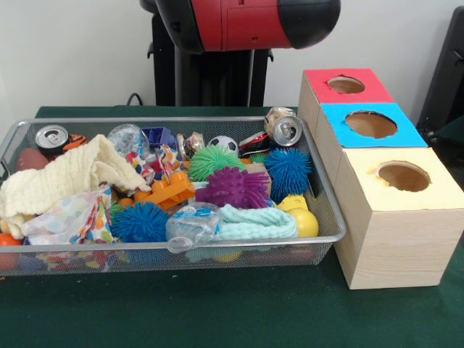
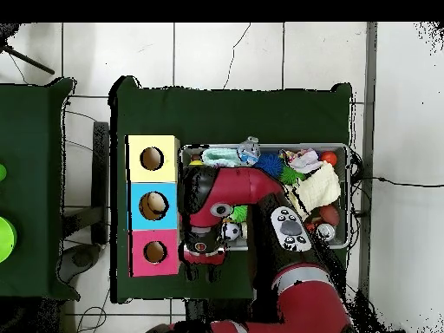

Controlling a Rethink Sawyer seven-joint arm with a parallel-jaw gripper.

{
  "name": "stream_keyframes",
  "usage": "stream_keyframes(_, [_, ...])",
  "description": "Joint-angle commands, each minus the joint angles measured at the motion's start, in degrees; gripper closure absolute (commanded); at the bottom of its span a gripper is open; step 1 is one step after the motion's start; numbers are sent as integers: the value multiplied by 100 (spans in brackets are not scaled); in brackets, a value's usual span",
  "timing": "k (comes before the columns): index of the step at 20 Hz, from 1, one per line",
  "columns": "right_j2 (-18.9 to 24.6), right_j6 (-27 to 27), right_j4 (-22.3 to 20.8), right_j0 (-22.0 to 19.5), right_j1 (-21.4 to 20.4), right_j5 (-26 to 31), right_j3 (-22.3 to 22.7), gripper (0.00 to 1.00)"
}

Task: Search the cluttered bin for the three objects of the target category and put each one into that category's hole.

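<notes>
A wire mesh bin (image 1: 217, 245) holds mixed clutter. In it lie two drink cans (image 1: 51, 137) (image 1: 286, 129), a green spiky ball (image 1: 215, 161), a purple one (image 1: 233, 187) and blue ones (image 1: 288, 170) (image 1: 140, 221). There are also a cream cloth (image 1: 69, 174), a mint cloth (image 1: 257, 221) and a crushed clear bottle (image 1: 192, 223). Right of the bin stand a red box (image 1: 319, 80), a blue box (image 1: 337, 119) and a yellow box (image 1: 362, 181), each with a round hole on top. In the overhead view the arm's end with the gripper (image 2: 201, 260) sits beside the red box (image 2: 139, 253).
A small football (image 1: 223, 145), a yellow ball (image 1: 304, 221) and an orange plastic toy (image 1: 165, 192) also lie in the bin. The red arm (image 2: 260, 186) covers much of the bin (image 2: 349, 195) from above. Green cloth covers the table (image 1: 217, 312).
</notes>
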Motion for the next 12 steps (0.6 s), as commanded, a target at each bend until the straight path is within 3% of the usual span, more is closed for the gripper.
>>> stream_keyframes(1, [-57,590,149,32,58,-502,486,0])
stream_keyframes(12, [-121,622,235,65,85,-633,535,0])
